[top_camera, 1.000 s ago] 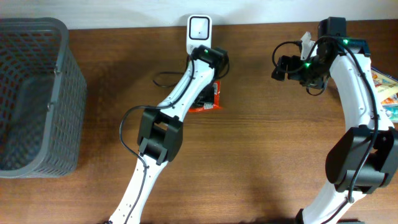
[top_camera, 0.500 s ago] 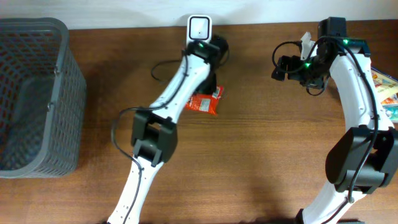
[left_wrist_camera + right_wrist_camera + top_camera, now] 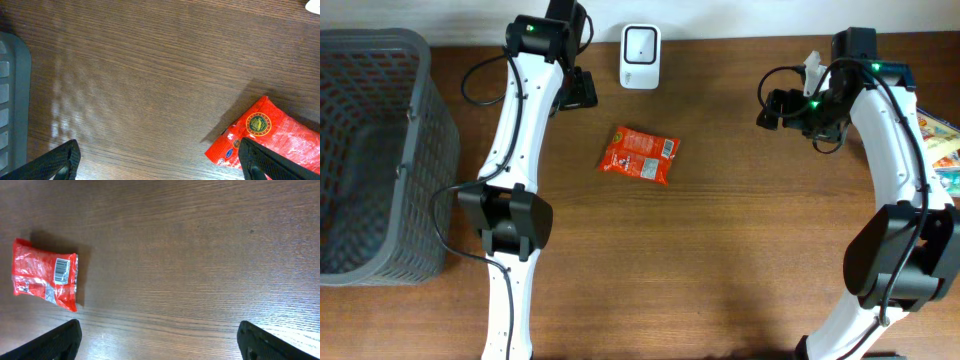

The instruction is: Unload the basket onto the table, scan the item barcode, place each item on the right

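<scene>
As the packet lies flat, its barcode shows.

I am pulling my left gripper away from the scanner, off to its left, jaws spreading wide, and the red packet is now lying released on the table.

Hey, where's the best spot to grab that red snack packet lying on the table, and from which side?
Come down from above: the red snack packet lies flat on the table, so no side offers an edge. Pinch across its narrow width at the end away from the face-up barcode, leaving the code uncovered. The open left hand is nearer that end.
</scene>
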Motion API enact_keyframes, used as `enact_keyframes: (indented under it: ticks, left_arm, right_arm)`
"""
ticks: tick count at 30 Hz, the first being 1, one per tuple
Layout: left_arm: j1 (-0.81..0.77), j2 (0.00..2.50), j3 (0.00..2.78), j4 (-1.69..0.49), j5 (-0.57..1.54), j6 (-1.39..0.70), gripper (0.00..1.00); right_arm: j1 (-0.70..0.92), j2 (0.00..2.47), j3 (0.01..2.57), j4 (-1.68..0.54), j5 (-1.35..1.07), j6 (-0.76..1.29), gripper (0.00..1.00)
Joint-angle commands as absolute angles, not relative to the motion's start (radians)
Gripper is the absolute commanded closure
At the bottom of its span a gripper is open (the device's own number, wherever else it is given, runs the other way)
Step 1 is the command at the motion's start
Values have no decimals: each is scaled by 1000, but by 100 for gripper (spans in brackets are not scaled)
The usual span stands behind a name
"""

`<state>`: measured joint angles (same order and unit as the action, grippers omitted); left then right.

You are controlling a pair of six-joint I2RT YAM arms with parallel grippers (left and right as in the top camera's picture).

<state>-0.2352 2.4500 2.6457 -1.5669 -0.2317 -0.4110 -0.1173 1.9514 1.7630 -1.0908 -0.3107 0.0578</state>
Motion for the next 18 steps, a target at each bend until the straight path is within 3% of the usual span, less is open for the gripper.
enact_keyframes:
  ticks: [1, 3, 5, 7, 11, 18]
  left_arm:
    - [-234, 2447, 2648, -1568, -221, -402, 1]
    - [-234, 2447, 2648, -1568, -221, -402, 1]
    - [-235, 2447, 2648, -1568, -221, -402, 1]
    - [-235, 2447, 2648, -1568, -221, -402, 1]
    - [-235, 2447, 2648, -1568, -221, -402, 1]
    - [-235, 2447, 2648, -1568, -221, -402, 1]
  right_arm:
    - [-118, 1953, 1759, -1041, -454, 69, 1]
    - [-115, 1953, 1759, -960, -656, 68, 1]
    - [-56, 1964, 1759, -840, -677, 10, 1]
    - [80, 2034, 1758, -802, -677, -203, 1]
    - [282, 2256, 1758, -546, -673, -209, 1]
    - [308, 2307, 1757, -537, -535, -213, 1]
